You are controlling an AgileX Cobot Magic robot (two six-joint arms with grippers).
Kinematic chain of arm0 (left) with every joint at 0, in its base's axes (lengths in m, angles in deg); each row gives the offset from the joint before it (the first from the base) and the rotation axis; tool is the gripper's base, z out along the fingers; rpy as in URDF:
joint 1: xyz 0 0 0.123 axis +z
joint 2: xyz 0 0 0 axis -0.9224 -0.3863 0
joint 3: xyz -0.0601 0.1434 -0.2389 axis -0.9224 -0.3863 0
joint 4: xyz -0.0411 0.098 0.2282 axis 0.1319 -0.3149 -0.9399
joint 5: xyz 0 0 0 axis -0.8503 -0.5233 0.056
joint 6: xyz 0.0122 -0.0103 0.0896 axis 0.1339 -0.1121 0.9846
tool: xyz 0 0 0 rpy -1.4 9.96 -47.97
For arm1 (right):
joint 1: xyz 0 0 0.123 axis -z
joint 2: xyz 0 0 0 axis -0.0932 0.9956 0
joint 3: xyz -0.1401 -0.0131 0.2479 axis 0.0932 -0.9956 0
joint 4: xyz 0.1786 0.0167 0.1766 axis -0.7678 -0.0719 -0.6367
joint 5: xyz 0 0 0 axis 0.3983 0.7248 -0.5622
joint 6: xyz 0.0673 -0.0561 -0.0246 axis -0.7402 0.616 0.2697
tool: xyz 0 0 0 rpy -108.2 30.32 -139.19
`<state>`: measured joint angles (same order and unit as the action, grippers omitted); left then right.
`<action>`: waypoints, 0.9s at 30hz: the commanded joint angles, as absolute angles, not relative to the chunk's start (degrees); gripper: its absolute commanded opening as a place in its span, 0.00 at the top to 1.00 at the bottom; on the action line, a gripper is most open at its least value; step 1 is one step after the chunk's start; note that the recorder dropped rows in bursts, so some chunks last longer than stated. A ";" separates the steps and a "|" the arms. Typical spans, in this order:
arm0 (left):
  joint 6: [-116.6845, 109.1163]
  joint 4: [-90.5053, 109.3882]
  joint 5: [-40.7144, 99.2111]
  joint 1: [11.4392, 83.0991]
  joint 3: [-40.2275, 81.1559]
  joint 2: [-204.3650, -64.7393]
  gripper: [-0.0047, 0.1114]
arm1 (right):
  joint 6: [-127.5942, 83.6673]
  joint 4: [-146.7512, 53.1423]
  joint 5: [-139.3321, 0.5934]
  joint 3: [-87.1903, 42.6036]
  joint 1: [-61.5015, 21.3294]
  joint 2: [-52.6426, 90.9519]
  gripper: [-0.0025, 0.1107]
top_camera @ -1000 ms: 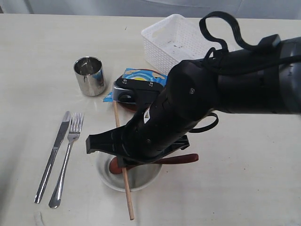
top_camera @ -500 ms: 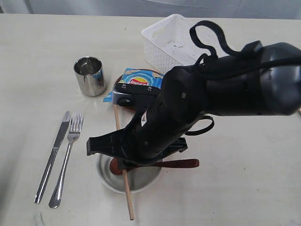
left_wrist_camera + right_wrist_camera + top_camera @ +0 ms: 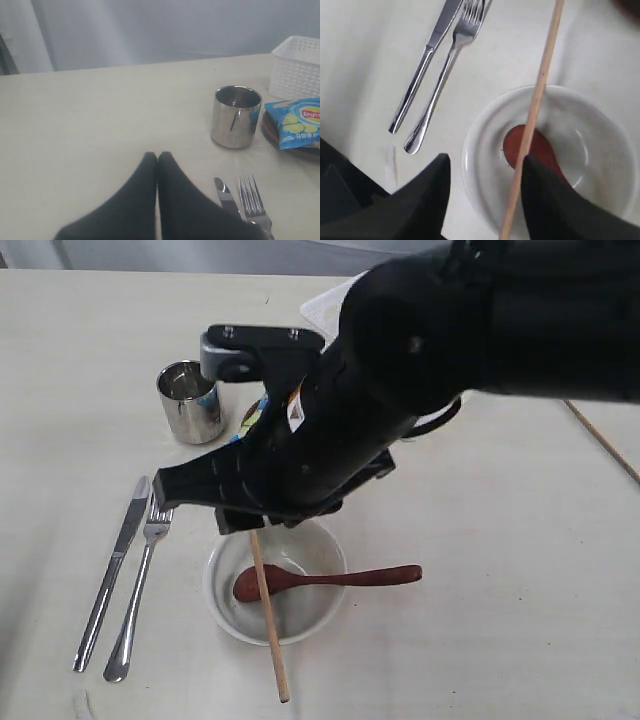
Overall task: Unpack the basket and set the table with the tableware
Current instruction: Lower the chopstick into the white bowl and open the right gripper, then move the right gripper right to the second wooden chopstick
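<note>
**A:** Go on, biggest first.

**B:** The pale cream table [image 3: 500, 590] fills the exterior view. The white basket [image 3: 297, 70] sits at the upper middle, mostly hidden behind my right arm [image 3: 420, 360], which covers the centre of the frame.

**A:** And the claws?

**B:** My right claw [image 3: 485, 195] hangs above the bowl, fingers partly open, nothing pinched. My left claw [image 3: 157, 156] has its tips pressed together, nothing between them, over bare table near the knife and fork.

**A:** What's laid out?

**B:** The white bowl [image 3: 310, 612] stands at the lower middle. The brown plate [image 3: 270, 136] lies under the blue chip bag [image 3: 295, 122], just beside the cup and near the basket. The steel cup [image 3: 188, 405] is upright at the upper left. The knife [image 3: 110, 575] and fork [image 3: 140, 585] lie side by side at the lower left, knife outermost. The wooden spoon [image 3: 340, 578] has its head in the bowl and its handle over the rim, pointing right. One chopstick [image 3: 268, 625] lies across the bowl over the spoon's head, its end on the table near the bottom edge. Another chopstick [image 3: 600, 440] lies well apart at the right edge.
</note>
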<state>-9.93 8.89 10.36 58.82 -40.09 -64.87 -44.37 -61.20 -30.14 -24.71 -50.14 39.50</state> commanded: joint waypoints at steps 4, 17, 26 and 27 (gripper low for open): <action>-9.95 9.03 10.84 58.48 -40.23 -64.74 0.96 | -56.27 -35.29 -9.54 -19.02 -48.65 29.18 0.59; -9.95 9.03 10.84 58.48 -40.23 -64.74 0.96 | -45.12 -33.17 -12.26 -31.38 -0.03 23.77 0.59; -9.95 9.03 10.84 58.48 -40.23 -64.74 0.96 | -45.33 -21.24 -17.21 -38.25 4.56 24.59 0.59; -9.95 9.03 10.84 58.48 -40.23 -64.74 0.96 | -45.31 -22.02 -16.87 -38.25 4.56 25.47 0.59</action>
<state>-9.93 8.89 10.36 58.82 -40.09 -64.87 -45.44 -22.72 -15.74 -37.65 4.13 24.21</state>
